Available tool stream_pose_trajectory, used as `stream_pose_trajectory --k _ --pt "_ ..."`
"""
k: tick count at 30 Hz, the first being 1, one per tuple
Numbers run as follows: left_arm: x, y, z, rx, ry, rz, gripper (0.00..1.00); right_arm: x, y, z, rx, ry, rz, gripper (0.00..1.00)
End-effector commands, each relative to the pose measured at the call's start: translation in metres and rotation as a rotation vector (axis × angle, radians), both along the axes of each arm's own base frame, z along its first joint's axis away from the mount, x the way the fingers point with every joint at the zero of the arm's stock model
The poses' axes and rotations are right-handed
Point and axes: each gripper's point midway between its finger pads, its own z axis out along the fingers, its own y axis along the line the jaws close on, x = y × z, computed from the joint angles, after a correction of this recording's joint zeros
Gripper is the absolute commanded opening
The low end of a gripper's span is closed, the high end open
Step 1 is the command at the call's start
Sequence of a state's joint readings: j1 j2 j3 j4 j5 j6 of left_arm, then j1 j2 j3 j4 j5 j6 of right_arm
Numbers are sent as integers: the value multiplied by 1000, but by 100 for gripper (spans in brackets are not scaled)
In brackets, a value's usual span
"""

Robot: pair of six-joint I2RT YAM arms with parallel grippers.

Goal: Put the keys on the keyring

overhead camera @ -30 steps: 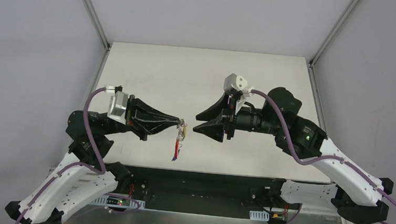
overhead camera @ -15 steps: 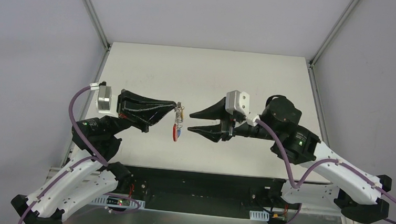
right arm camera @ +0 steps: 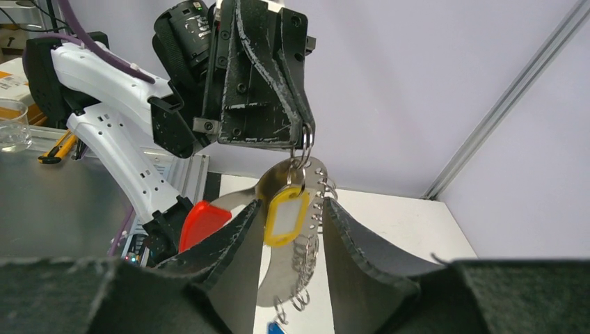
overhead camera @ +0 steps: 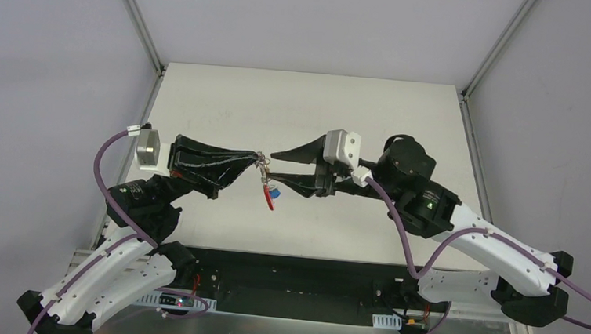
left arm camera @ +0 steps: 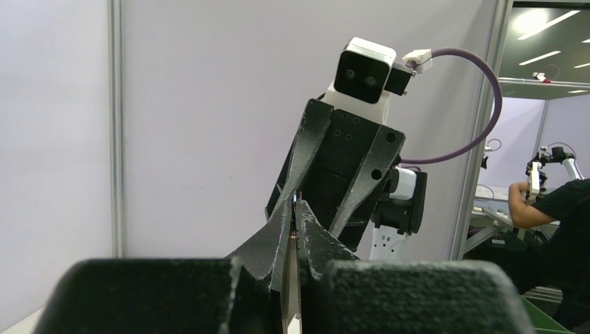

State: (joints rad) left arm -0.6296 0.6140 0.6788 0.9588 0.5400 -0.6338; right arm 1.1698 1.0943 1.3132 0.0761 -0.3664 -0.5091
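Note:
My left gripper (overhead camera: 259, 160) is shut on a small silver ring at the top of the keyring (overhead camera: 264, 173), which hangs in the air above the table. Below it dangle the red tag (overhead camera: 270, 201) and the blue tag (overhead camera: 275, 190). In the right wrist view the keyring (right arm camera: 306, 209) shows a curved silver plate with several small rings, the red tag (right arm camera: 202, 223) to the left. A yellow oval tag (right arm camera: 284, 216) hangs in front of it. My right gripper (right arm camera: 292, 209) is open, its fingers (right arm camera: 236, 240) either side of the yellow tag. In the left wrist view my left gripper (left arm camera: 295, 203) pinches thin metal.
The white table (overhead camera: 226, 107) lies beneath both arms, with a metal frame post (overhead camera: 134, 14) at the back left and another (overhead camera: 501, 40) at the back right. The right arm's wrist camera (left arm camera: 365, 69) faces my left gripper at close range.
The left gripper has carried the keyring up and away from the table's front edge. The right gripper has turned and moved left until its fingers flank the hanging keyring.

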Motion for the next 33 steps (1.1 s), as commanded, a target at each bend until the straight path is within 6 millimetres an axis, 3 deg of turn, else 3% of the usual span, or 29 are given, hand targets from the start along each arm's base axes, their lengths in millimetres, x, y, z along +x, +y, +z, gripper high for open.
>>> stream_pose_trajectory --k 1,12,33 --pt "-18 12 19 -76 -69 -18 0 -4 -3 48 126 -50 12 38" --pt "-23 15 17 -75 -83 -16 0 -8 -1 60 170 -28 35 29" --pt "-23 17 15 -73 -86 3 0 -18 15 47 104 38 123 24"
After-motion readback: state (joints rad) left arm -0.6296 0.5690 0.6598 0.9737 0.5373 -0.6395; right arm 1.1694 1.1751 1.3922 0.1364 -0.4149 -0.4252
